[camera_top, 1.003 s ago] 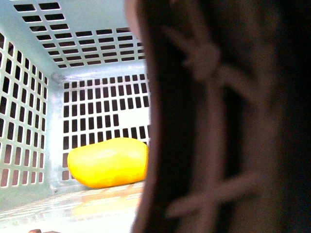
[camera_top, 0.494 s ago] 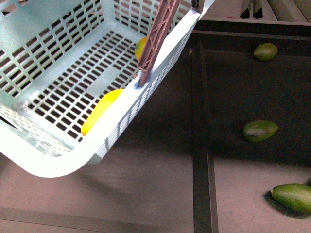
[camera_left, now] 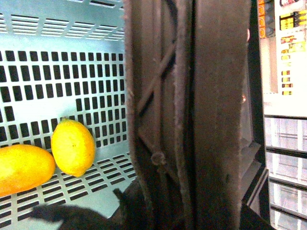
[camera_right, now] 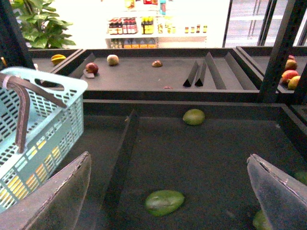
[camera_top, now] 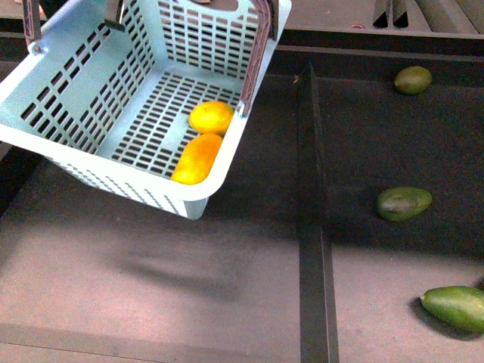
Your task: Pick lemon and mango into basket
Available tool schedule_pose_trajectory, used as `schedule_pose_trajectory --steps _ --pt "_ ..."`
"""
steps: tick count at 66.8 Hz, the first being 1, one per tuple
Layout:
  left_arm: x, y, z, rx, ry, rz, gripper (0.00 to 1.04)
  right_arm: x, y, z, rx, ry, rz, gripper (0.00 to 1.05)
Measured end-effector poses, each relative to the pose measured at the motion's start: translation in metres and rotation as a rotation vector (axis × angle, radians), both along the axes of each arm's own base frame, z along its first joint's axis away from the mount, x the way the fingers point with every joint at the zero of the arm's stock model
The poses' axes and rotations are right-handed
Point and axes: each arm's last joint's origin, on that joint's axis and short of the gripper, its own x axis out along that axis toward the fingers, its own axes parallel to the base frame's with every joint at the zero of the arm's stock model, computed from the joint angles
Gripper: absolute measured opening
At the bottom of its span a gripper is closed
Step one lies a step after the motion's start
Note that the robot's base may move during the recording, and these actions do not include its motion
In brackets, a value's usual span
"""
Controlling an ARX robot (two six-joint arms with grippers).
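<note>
The teal basket (camera_top: 91, 98) hangs tilted above the dark shelf at the upper left of the front view. Inside it the lemon (camera_top: 211, 117) and the mango (camera_top: 197, 159) lie touching, against the lower wall. My left gripper (camera_left: 163, 211) is shut on the basket's brown handle (camera_left: 187, 115); its wrist view also shows the lemon (camera_left: 73, 147) beside the mango (camera_left: 21, 168). My right gripper (camera_right: 168, 158) is open and holds nothing, its fingers (camera_right: 57, 201) spread above a green fruit (camera_right: 164, 202), with the basket (camera_right: 53, 120) off to one side.
Four dark green fruits (camera_top: 413, 79), (camera_top: 404, 203), (camera_top: 455, 306) lie in the right compartment. A raised divider (camera_top: 310, 189) separates it from the left compartment. Apples (camera_right: 91, 68) lie on a shelf further back.
The basket has swung away from the camera toward the upper left and now tilts less steeply. The lemon and mango have settled together against its lower wall.
</note>
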Motion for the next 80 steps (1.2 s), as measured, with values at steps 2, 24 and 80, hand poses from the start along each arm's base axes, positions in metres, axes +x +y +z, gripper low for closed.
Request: schedule_pose_trajectory --steps 2,24,80 --pt "0.002 0.000 -0.007 -0.001 0.012 0.006 0.15 0.000 0.000 0.000 0.000 0.000 0.000 0.96" --pt "0.004 -0.003 -0.039 0.002 0.104 0.071 0.39 0.000 0.000 0.000 0.000 0.000 0.000 0.96" --pt "-0.226 0.125 -0.015 1.211 -0.476 -0.480 0.04 0.000 0.000 0.000 0.000 0.000 0.000 0.96"
